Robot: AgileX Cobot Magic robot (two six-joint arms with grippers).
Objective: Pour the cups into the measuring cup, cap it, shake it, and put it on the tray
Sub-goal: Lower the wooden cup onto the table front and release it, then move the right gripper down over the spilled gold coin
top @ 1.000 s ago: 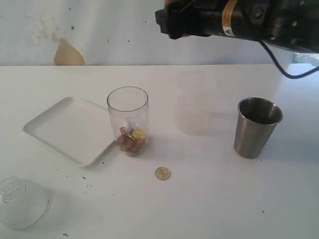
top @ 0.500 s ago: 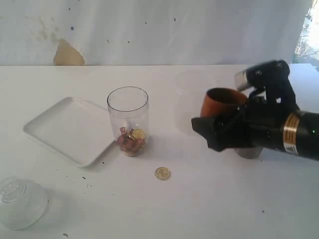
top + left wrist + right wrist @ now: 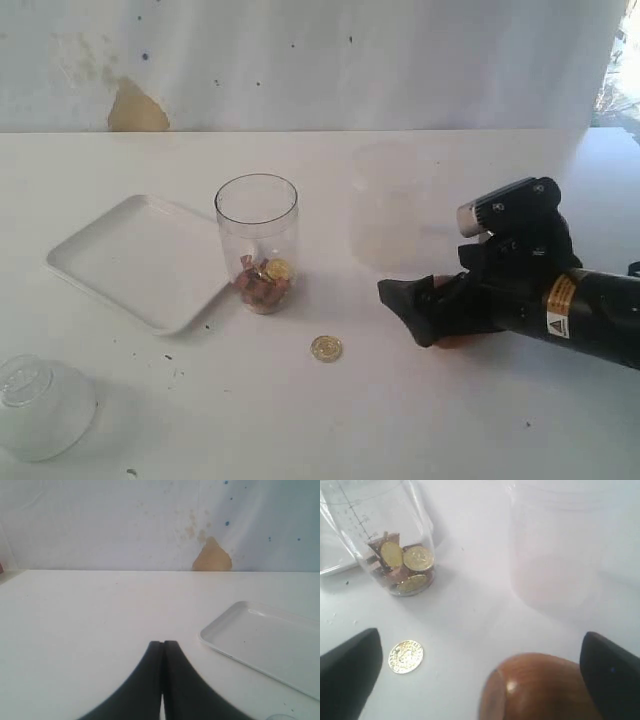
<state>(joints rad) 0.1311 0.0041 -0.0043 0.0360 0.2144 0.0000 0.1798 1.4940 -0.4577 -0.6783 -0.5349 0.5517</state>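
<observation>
Tabletop (image 3: pixel 400 430): white, below a stained wall (image 3: pixel 300 60).
Measuring cup (image 3: pixel 257 235): upright, just beside the tray (image 3: pixel 120 255), coins inside.
Wooden cup (image 3: pixel 540 690): between spread jaws of the right gripper (image 3: pixel 481 652).
Left gripper (image 3: pixel 162 675): jaws pressed together.
Loose coin (image 3: pixel 326 348): on the tabletop.

There was one tall clear cylindrical measuring cup (image 3: pixel 256 225), one flat white rectangular tray (image 3: pixel 125 255), one rounded brown wooden cup (image 3: pixel 540 690), one frosted translucent cup (image 3: pixel 390 205), one clear domed lid (image 3: pixel 42 405) and one loose gold coin (image 3: pixel 326 348).

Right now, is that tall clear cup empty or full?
Neither: the clear cup holds gold coins and brown bits at its bottom; most of it stands unfilled.
</observation>
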